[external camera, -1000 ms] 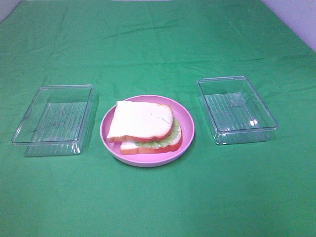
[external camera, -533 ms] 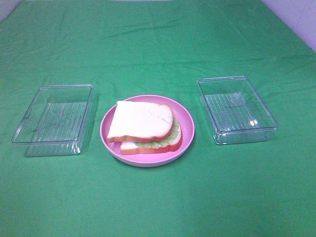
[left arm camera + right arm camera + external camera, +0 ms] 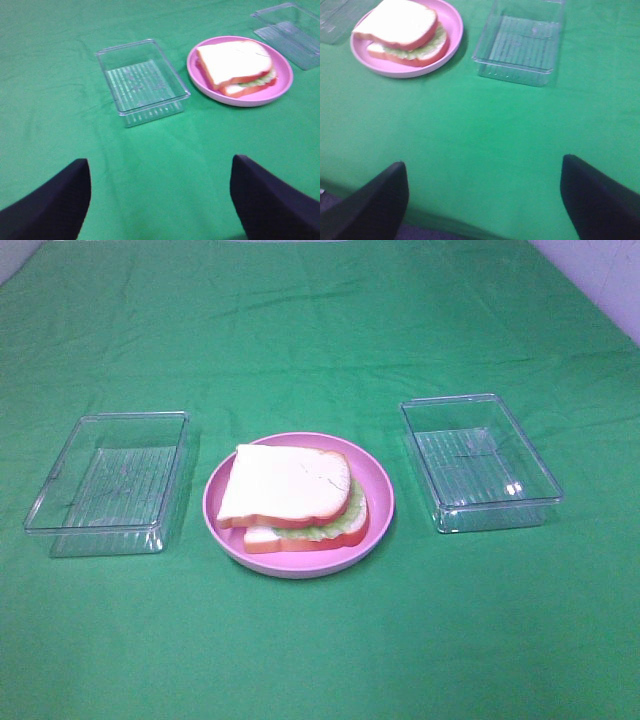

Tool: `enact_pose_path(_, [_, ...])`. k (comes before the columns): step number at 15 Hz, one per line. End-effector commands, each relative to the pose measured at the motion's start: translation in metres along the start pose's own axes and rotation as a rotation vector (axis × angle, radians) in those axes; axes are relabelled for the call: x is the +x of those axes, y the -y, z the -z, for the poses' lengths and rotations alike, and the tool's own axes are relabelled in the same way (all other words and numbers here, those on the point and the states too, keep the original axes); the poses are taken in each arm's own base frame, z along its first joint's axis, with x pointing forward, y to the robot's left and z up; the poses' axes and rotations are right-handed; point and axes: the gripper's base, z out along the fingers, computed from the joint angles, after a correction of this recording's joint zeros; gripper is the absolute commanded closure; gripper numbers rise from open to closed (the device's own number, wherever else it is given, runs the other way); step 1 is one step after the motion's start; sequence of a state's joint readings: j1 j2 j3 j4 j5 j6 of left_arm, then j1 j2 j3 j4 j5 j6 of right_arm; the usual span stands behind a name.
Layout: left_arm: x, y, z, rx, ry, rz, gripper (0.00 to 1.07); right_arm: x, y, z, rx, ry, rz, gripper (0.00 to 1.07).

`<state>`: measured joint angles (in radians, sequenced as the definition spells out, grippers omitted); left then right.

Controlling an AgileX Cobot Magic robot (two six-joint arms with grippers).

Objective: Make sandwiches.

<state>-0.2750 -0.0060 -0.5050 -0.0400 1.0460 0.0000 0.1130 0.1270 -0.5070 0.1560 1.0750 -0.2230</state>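
A stacked sandwich (image 3: 293, 498) of two white bread slices with orange-red crust and green lettuce between them lies on a pink plate (image 3: 380, 502) at the table's middle. The same sandwich (image 3: 235, 67) shows in the left wrist view and the sandwich (image 3: 402, 31) in the right wrist view. My left gripper (image 3: 160, 200) is open over bare green cloth, well short of the plate, nothing between its fingers. My right gripper (image 3: 482, 205) is open too, near the table's front edge. Neither gripper shows in the high view.
An empty clear plastic box (image 3: 108, 483) stands left of the plate and another clear box (image 3: 480, 462) to its right. A green cloth (image 3: 320, 640) covers the table. A pale wall strip shows at the far right corner.
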Motion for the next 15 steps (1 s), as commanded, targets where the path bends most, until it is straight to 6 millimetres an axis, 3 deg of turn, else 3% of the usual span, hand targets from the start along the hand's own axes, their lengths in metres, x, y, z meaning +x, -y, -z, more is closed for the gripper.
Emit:
enact_pose_path(1, [0.0013,0.0012,0.0000,-0.128,0.028,0.062,0.33,0.0052,-0.0022,0.0063,0.089,0.072,-0.045,0.31])
enact_pose_path(4, [0.0011,0.0022,-0.0006,-0.275,0.034,0.130,0.33,0.0134,-0.0063,0.0152,0.108,0.154,-0.031,0.31])
enact_pose_path(15, [0.0012,0.0023,-0.0004,-0.278,0.036,0.131,0.33,0.0132,-0.0062,0.0150,0.108,0.152,-0.032,0.31])
